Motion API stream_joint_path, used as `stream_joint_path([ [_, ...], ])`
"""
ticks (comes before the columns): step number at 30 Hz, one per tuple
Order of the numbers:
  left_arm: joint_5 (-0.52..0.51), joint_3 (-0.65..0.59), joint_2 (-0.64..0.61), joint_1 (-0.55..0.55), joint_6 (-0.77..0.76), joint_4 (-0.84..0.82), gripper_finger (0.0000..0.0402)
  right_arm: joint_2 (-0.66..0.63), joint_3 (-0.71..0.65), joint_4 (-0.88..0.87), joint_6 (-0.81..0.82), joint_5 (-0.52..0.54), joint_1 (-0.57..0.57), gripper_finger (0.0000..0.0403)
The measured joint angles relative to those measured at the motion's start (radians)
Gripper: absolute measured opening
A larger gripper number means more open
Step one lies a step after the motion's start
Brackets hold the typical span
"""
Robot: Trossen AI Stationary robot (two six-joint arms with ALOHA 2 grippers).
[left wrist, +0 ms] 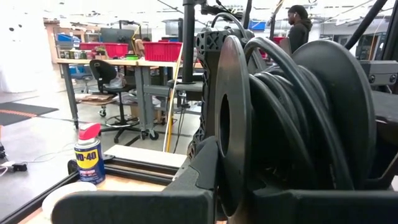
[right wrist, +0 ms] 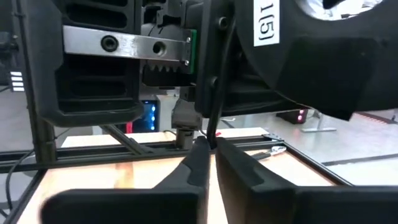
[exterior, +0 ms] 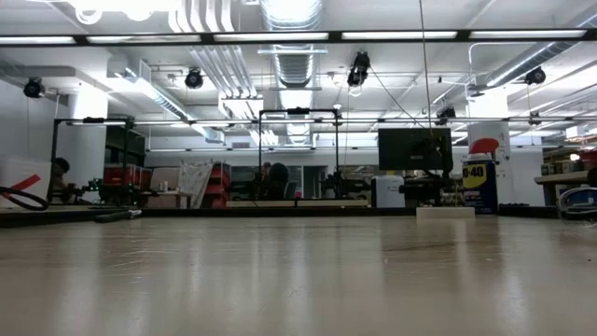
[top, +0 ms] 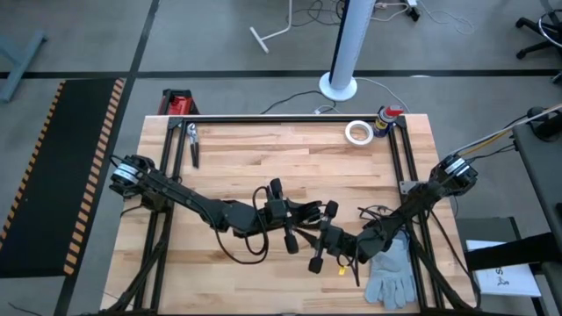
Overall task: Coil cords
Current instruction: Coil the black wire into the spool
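The thin black cord is wound on a reel held up over the wooden table (top: 263, 158). In the left wrist view, the cord is wound between the two discs of the black reel (left wrist: 292, 112). My left gripper (top: 309, 213) is at the table's middle, shut on this reel. My right gripper (top: 318, 254) is just in front of it, toward the near edge, shut on a strand of the cord (right wrist: 217, 93). Neither arm shows in the low view. My left gripper has one disc of the reel (left wrist: 231, 155) standing between its two fingers; the disc's lower edge is hidden behind them. The wound cord bulges out beside and above one finger (left wrist: 323, 202). The reel is held up off the table. My right gripper pinches a single strand of the cord (right wrist: 211, 134) between its two fingers, which are closed together. The strand rises from the fingertips (right wrist: 198, 155) toward my left gripper close in front. The fingers point roughly level across the table.
A grey glove (top: 392, 272) lies at the near right corner beside my right arm. At the far edge stand a white tape roll (top: 357, 132) and a WD-40 can (top: 386, 118); pliers (top: 192, 143) lie far left. A person (left wrist: 301, 25) stands in the room beyond.
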Motion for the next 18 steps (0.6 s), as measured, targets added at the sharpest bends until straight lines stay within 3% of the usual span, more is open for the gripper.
stream_joint_path([
  [5, 0.000, 0.000, 0.000, -0.004, 0.011, 0.000, 0.0000, 0.000, 0.000, -0.021, -0.006, 0.050, 0.005, 0.0002],
  [18, -0.037, 0.000, -0.002, -0.040, 0.030, -0.046, 0.0000, -0.001, -0.067, -0.119, 0.035, 0.415, 0.120, 0.0000],
])
